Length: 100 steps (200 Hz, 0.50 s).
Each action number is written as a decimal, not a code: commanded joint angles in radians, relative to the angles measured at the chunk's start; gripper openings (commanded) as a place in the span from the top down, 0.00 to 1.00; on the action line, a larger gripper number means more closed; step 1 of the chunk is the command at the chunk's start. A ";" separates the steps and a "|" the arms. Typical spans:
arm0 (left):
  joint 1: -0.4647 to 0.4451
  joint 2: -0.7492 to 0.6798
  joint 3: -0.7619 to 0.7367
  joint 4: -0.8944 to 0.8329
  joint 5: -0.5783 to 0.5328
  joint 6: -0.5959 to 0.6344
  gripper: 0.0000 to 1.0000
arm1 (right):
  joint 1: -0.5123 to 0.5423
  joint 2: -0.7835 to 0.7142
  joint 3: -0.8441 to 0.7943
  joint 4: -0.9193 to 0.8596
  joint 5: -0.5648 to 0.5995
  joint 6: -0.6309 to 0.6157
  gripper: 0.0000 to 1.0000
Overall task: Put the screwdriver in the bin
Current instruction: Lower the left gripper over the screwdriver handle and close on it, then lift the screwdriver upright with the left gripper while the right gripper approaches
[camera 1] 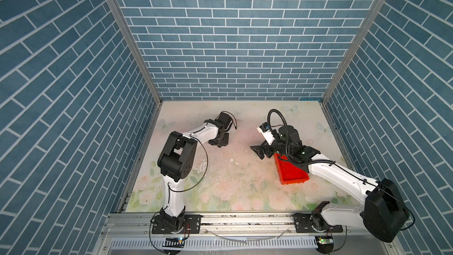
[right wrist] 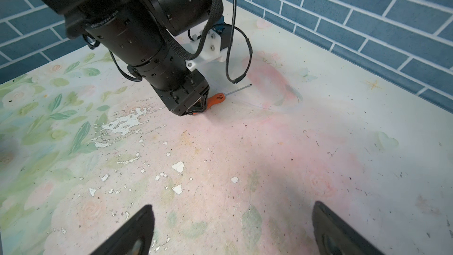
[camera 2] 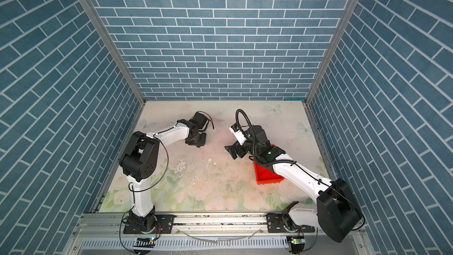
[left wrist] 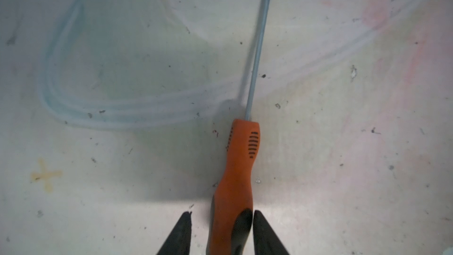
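My left hand (left wrist: 221, 213) is down on the worktop (left wrist: 98, 192) at the left of the scene, its two fingers on either side of the screwdriver (left wrist: 241, 168). One finger touches the black end of the orange handle. A sliver of worktop shows between the other finger and the handle, so the hand is released, not clenched on it. The screwdriver lies flat, with its thin shaft pointing straight away from my fingertips. In both top views this hand (camera 1: 220, 141) hides the tool from above. Toward the middle the worktop is floral, with white patches where the print has flaked. My right hand (camera 1: 257, 152) hangs there with its jaws spread wide and nothing between them. From its wrist I see only worktop under the fingers (right wrist: 147, 217). At the right sits the red bin (camera 1: 291, 172), partly under my right forearm and well apart from the screwdriver.
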 commanded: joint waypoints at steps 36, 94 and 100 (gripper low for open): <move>0.009 0.048 0.009 0.027 0.024 -0.016 0.66 | 0.007 0.007 0.046 -0.017 -0.010 -0.032 0.01; 0.010 0.021 -0.010 0.039 0.026 -0.026 0.86 | 0.006 0.008 0.039 0.007 -0.007 -0.012 0.01; 0.009 0.009 -0.015 0.044 0.026 -0.026 0.88 | 0.006 0.007 0.037 0.018 -0.007 -0.003 0.01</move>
